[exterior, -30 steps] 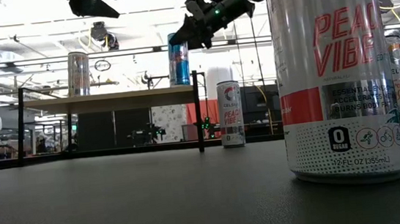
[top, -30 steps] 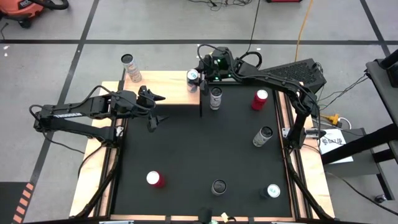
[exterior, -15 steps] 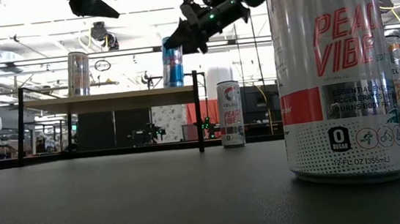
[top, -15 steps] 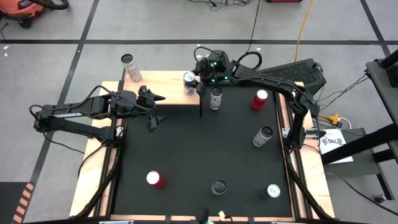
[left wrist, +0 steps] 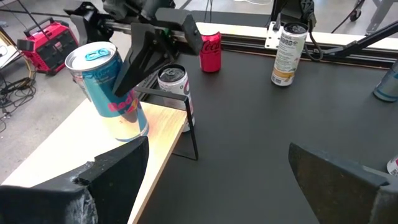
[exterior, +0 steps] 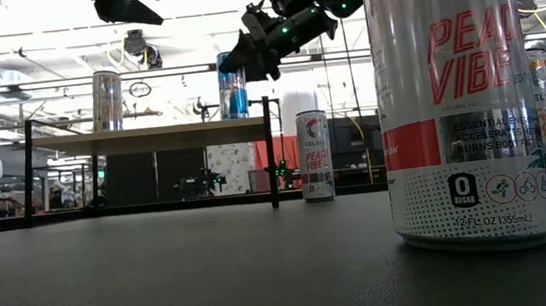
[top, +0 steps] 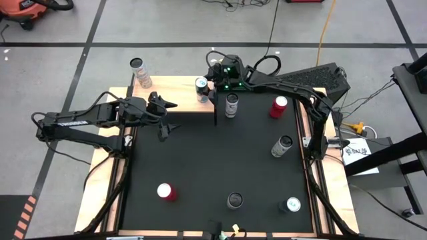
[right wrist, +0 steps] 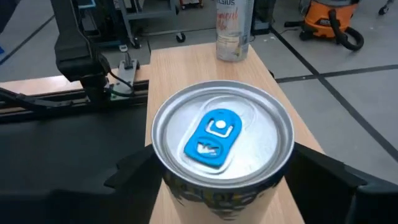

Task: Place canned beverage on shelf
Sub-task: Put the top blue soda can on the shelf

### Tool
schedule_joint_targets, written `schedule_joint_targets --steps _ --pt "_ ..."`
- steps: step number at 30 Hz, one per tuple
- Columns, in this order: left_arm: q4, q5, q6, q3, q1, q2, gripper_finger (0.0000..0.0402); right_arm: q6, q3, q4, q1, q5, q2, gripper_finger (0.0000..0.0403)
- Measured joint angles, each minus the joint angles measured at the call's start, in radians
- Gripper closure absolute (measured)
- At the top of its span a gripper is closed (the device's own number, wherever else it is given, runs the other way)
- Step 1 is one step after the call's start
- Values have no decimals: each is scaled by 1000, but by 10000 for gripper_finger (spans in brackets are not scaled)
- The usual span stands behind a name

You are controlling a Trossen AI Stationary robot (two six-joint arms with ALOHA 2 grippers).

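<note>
The shelf, a pale wood board on thin black legs, stands at the table's far edge. A blue canned beverage stands upright near the shelf's right end, its base on the board. My right gripper reaches in from the right, one finger on each side of the can. A silver can stands at the shelf's far left corner. My left gripper hangs open over the table, just in front of the shelf, with nothing between its fingers. My right gripper has the blue can's upper side wall, just below the rim, between its two fingers. I see no gap on either side. The fingers come from the table's right, slanting slightly down. The can stands upright with its base on the shelf.
A silver can stands on the table beside the shelf's right front leg. Farther right stand a red can and a grey one. Three more cans stand near the front edge.
My right gripper has moved toward the table's left along the shelf, taking the blue can with it and sinking slightly. The can has stayed upright and now stands farther in from the shelf's right end.
</note>
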Motion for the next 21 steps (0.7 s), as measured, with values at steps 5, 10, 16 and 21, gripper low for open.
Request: schedule_joint_targets --steps 5,10,16,21 --pt "-10 0 0 0 0 0 10 -1 0 26 0 0 -1 90" --pt "-28 0 -1 0 0 0 10 9 29 26 -2 0 -2 90" --pt "-28 0 -1 0 0 0 10 41 78 -15 -3 0 -2 90" --pt "-38 0 -1 0 0 0 10 7 134 -150 -3 0 -2 90"
